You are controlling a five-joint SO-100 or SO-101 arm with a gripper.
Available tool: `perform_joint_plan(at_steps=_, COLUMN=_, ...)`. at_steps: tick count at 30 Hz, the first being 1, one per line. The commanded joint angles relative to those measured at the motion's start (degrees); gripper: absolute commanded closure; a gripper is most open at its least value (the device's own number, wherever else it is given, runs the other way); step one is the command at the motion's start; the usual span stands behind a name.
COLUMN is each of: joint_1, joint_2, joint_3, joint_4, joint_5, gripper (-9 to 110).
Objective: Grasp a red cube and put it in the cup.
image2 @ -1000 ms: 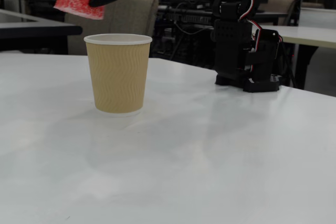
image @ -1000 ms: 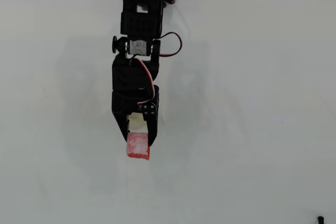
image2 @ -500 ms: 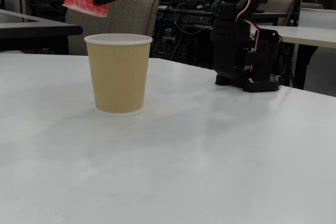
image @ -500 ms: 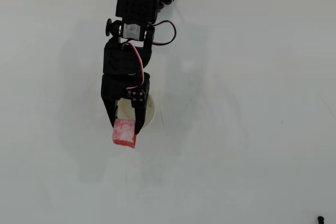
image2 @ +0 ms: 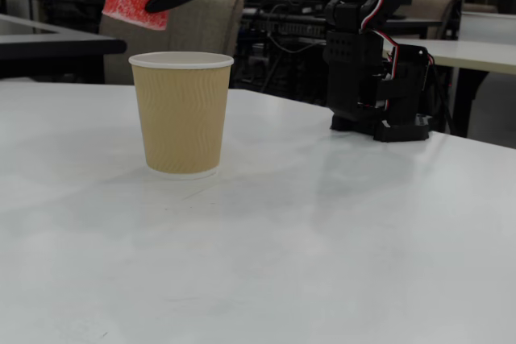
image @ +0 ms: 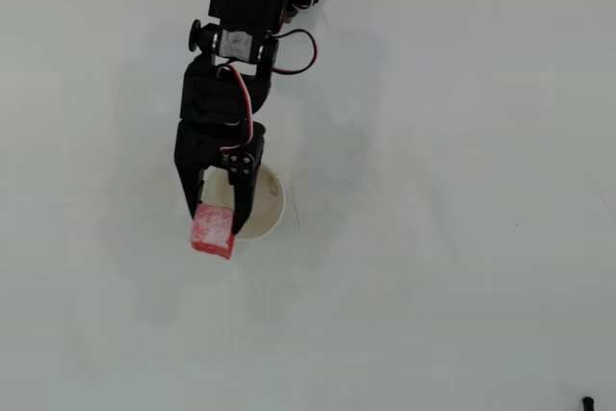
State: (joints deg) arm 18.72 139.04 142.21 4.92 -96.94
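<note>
The black two-finger gripper (image: 214,223) has its jaws closed on the small red cube with a whitish, scuffed top face (image: 212,230), pinching it by its rear part so that most of the cube sticks out past the fingertips. In the fixed view the cube (image2: 134,0) hangs in the air above the round paper cup with a tan ribbed wall and thin white rim (image2: 181,113), off to the cup's left side. From overhead, the cube sits across the cup's rim (image: 273,219), at its lower-left edge, only partly over the cream interior.

The step in hand appears to be lining the cube up over the cup's mouth. To do it well, the arm should draw the cube back toward the cup's centre until its whole outline lies inside the rim, and only then part the jaws. Releasing now would likely drop it onto the white counter (image: 462,238) beside the cup.
</note>
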Motion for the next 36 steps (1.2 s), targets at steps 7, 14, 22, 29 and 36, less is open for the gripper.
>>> perform_joint_plan(at_steps=7, joint_1=-0.1, joint_2=-2.7, joint_3=-4.2, joint_4=-4.5, joint_5=0.2, gripper=92)
perform_joint_plan(at_steps=14, joint_1=-0.7, joint_2=-7.2, joint_3=-8.4, joint_4=-4.6, joint_5=1.4, gripper=92)
perform_joint_plan(at_steps=22, joint_1=-0.3, joint_2=-5.4, joint_3=-10.2, joint_4=-1.4, joint_5=2.4, gripper=92)
perform_joint_plan(at_steps=29, joint_1=-0.2, joint_2=0.6, joint_3=-8.2, joint_4=4.9, joint_5=2.6, gripper=92)
perform_joint_plan(at_steps=36, joint_1=-1.9, joint_2=4.1, joint_3=-6.4, joint_4=7.0, joint_5=2.7, gripper=92)
